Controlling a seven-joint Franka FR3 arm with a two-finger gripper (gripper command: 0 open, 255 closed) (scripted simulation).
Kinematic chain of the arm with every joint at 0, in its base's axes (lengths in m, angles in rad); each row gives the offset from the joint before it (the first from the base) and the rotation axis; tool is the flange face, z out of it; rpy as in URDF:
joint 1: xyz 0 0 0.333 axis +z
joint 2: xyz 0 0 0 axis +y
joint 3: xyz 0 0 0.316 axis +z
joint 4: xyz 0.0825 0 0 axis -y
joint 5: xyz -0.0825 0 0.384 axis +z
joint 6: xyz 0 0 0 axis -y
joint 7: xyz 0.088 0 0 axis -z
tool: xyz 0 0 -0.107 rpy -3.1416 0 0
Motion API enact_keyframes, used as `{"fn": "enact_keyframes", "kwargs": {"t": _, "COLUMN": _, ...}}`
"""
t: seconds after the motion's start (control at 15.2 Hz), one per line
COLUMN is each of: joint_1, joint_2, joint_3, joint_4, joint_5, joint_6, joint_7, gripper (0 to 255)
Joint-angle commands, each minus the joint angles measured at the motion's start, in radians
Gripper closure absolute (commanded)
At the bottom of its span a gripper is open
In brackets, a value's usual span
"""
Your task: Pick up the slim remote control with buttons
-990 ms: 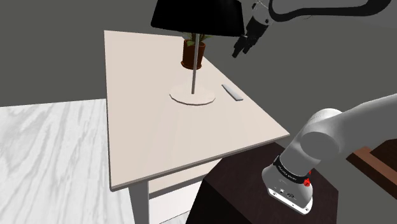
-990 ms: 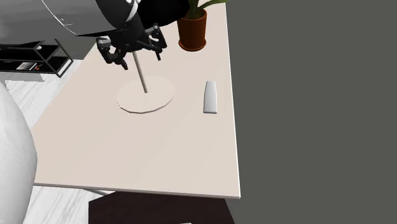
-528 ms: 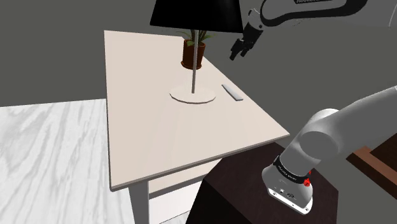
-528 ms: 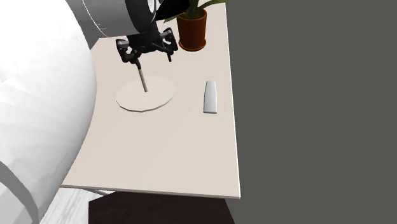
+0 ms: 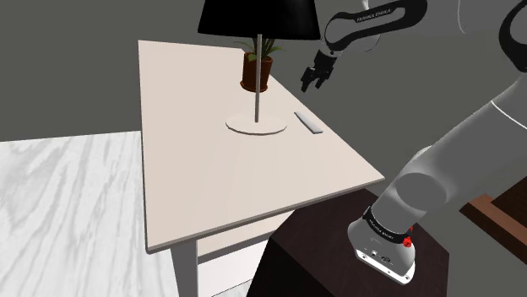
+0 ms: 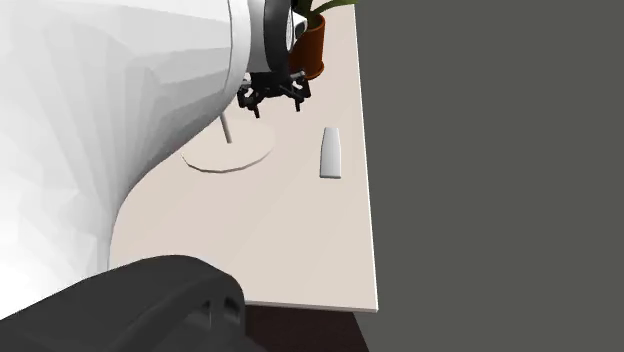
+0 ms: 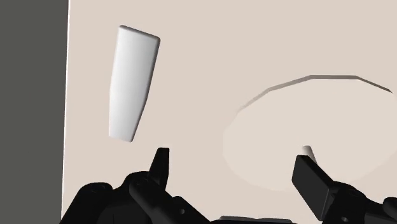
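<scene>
The slim remote (image 5: pixel 308 123) is a plain pale grey bar lying flat on the beige table (image 5: pixel 211 177), close to the edge at the shoulder view's right. It also lies near the table's right edge in the second exterior view (image 6: pixel 331 152). My black gripper (image 5: pixel 310 79) hangs in the air above and a little beyond the remote, touching nothing. In the wrist view the remote (image 7: pixel 132 83) lies ahead of one finger (image 7: pixel 161 163), outside the gap. The fingers stand wide apart, so the gripper (image 7: pixel 235 168) is open and empty.
A lamp stands beside the remote: round flat base (image 5: pixel 256 128), thin pole, black shade (image 5: pixel 258 17). A potted plant (image 5: pixel 256 74) sits behind it. My white arm (image 6: pixel 120 120) covers the second exterior view's left. The dark stand (image 5: pixel 338 261) is at the shoulder view's lower right.
The gripper has come down and moved toward the remote, past the lamp shade. It stayed open. The arm now covers more of the second exterior view. The remote has not moved.
</scene>
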Motion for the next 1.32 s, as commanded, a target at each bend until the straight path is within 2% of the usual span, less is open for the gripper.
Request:
{"fn": "enact_keyframes", "kwargs": {"t": 0.0, "joint_1": -0.007, "joint_2": 0.077, "joint_3": -0.021, "joint_4": 0.032, "joint_5": 0.022, "joint_6": 0.021, "joint_7": -0.014, "gripper": 0}}
{"fn": "enact_keyframes", "kwargs": {"t": 0.59, "joint_1": -0.071, "joint_2": 0.394, "joint_3": -0.082, "joint_4": 0.195, "joint_5": 0.153, "joint_6": 0.067, "joint_7": -0.092, "gripper": 0}}
{"fn": "enact_keyframes", "kwargs": {"t": 1.12, "joint_1": -0.172, "joint_2": 0.677, "joint_3": -0.085, "joint_4": 0.386, "joint_5": 0.263, "joint_6": 0.057, "joint_7": -0.139, "gripper": 0}}
{"fn": "enact_keyframes", "kwargs": {"t": 1.25, "joint_1": -0.176, "joint_2": 0.692, "joint_3": -0.081, "joint_4": 0.388, "joint_5": 0.269, "joint_6": 0.066, "joint_7": -0.142, "gripper": 0}}
